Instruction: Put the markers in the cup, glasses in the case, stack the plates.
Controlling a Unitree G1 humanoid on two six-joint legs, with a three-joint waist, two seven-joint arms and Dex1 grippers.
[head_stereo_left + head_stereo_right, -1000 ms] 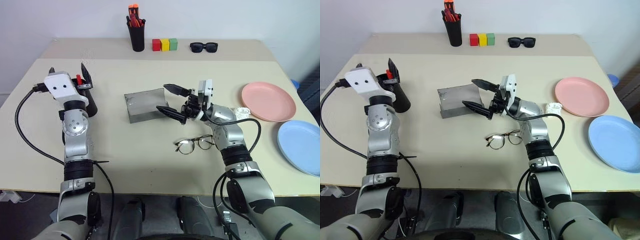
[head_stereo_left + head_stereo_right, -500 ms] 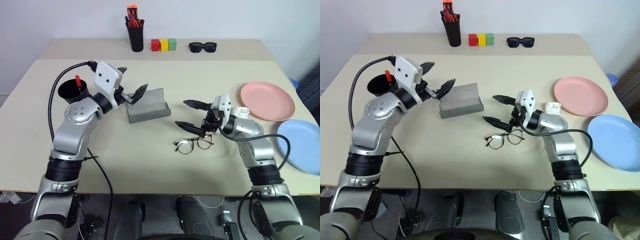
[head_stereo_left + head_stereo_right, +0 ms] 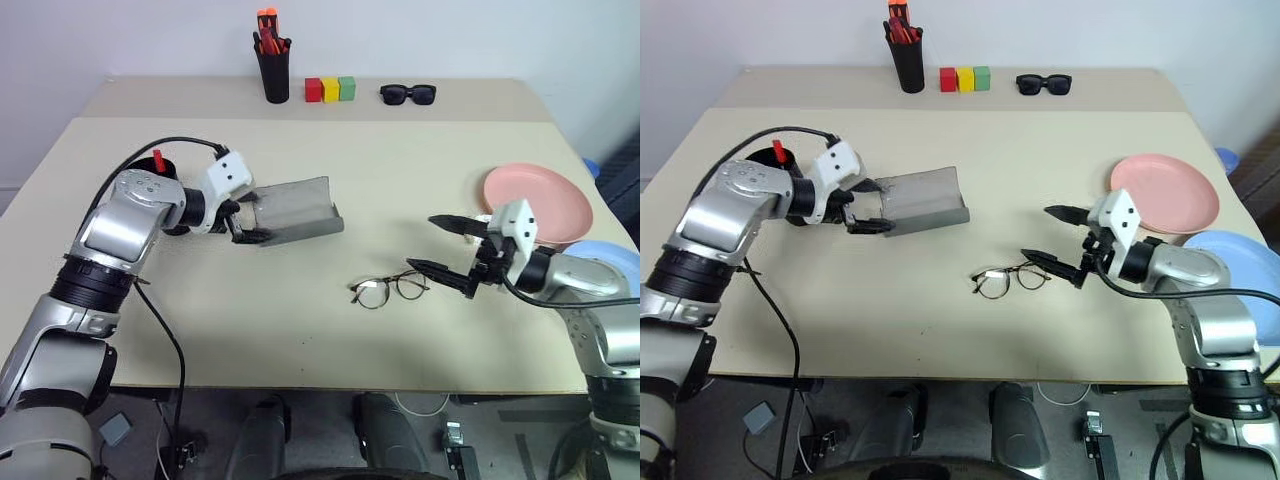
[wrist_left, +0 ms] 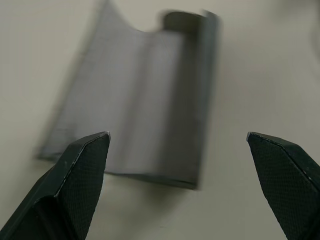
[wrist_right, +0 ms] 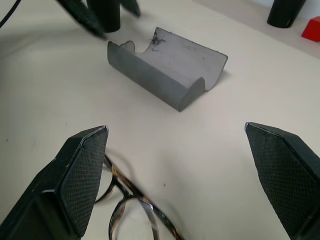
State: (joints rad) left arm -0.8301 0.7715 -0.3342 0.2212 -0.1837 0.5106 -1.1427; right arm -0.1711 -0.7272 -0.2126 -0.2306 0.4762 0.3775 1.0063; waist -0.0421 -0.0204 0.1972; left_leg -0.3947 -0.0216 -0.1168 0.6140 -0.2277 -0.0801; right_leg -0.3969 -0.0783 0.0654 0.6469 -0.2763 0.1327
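Two grippers spread wide, neither holding anything. Marker [image 3: 157, 158] standing red cap up in the cup [image 3: 150, 170], which sits behind the left arm near the table's left side; that step looks done. Step in hand, by judgement: glasses into the case.

Case [image 3: 292, 209] lying open mid-table, grey lid tipped back, trough facing up. Left gripper [image 3: 243, 222] at the case's left end, lower finger touching or just beside the near wall; contact not certain. Glasses [image 3: 389, 289] flat on the table, near side of the case and apart from it. Right gripper [image 3: 447, 251] hanging just to the right of the glasses, fingers pointing toward them, not touching.

Pink plate [image 3: 545, 196] and blue plate [image 3: 1240, 265] side by side at the right edge, partly behind the right arm, not yet stacked.

Next move, as judged: right gripper down over the frame's bridge or a lens rim, gentle pinch on the thin wire, lift and carry to the trough; left gripper best placed to steady the case. Thin frame likely to slide or twist under the pinch.

Against a second ago: left gripper then up over the cup, now swung across to the case. Right gripper then over the case, now drawn back right, past the glasses. Case unmoved, lid open. Glasses and plates unmoved.
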